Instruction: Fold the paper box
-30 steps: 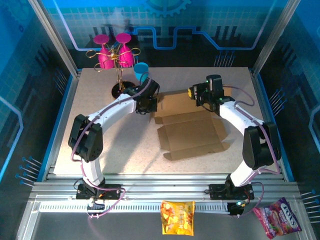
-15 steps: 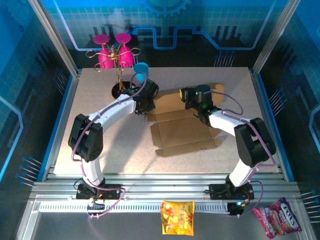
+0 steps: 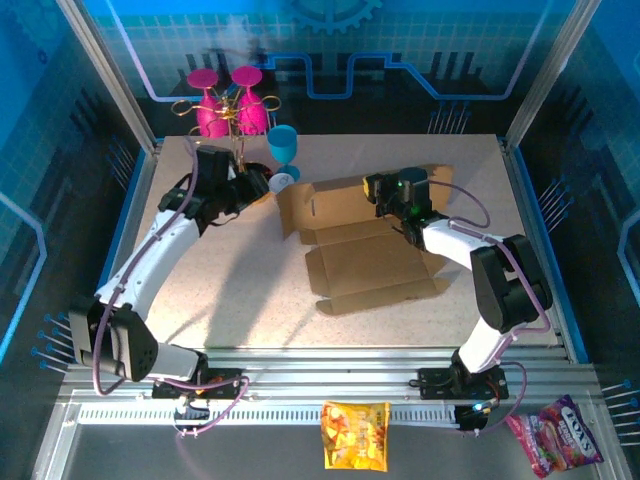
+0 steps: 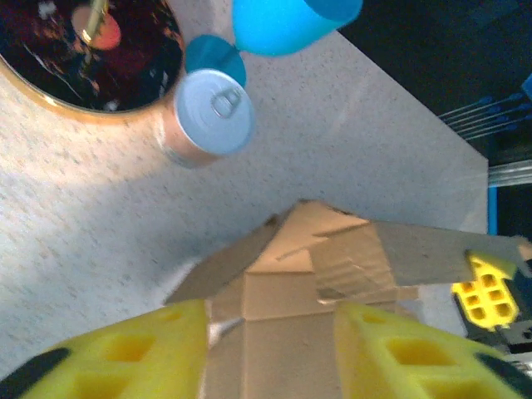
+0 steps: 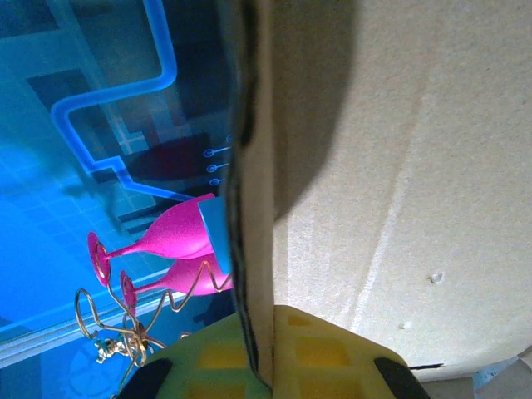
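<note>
A: One question: where is the paper box point(image 3: 372, 268) sitting?

B: It is lying mid-table point(image 3: 230, 280) with its far flap raised. The right gripper point(image 5: 264, 337) is pinching that flap's edge (pads pressed tight on cardboard). The left gripper point(image 4: 270, 324) is hovering just left of it, fingers spread, apart from the box.

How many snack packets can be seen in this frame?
2. A yellow packet lies at the middle of the near metal ledge; a pink-purple packet lies at its right end. None appears hidden.
</note>
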Controlling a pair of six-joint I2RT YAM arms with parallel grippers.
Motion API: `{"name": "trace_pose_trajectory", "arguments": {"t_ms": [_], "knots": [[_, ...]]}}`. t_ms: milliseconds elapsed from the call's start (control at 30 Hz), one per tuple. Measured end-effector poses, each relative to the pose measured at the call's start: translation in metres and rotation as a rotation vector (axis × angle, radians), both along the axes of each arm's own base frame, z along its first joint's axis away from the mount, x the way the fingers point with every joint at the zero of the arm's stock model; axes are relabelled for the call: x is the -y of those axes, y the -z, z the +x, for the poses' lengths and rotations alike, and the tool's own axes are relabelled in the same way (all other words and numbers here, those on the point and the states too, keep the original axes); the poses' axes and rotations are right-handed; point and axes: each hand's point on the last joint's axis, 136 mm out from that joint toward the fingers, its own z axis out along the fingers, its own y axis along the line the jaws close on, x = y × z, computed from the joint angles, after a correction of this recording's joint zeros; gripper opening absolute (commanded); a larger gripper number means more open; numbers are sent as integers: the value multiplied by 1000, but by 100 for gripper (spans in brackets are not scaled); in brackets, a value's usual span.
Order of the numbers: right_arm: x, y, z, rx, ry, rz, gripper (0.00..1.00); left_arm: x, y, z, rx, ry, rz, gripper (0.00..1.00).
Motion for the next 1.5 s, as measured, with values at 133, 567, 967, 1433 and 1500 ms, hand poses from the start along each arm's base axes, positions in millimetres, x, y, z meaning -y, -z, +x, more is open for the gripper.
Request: {"name": "trace_pose_trajectory", "arguments": {"t_ms": [133, 567, 967, 1433, 1500], "knots": [[-2, -1, 0, 1, -12, 2, 0, -24, 59, 9, -124, 8, 33, 27], [-3, 2, 5, 20, -27, -5, 0, 59, 140, 26, -141, 287, 21, 49], [-2, -5, 16, 171, -127, 19, 0, 92, 144, 0, -56, 391, 32, 49], [-2, 3, 12, 196, -219, 12, 0, 106, 129, 3, 66, 564, 96, 41], [-1, 4, 13, 194, -224, 13, 0, 108, 129, 1, 85, 607, 113, 44]]}}
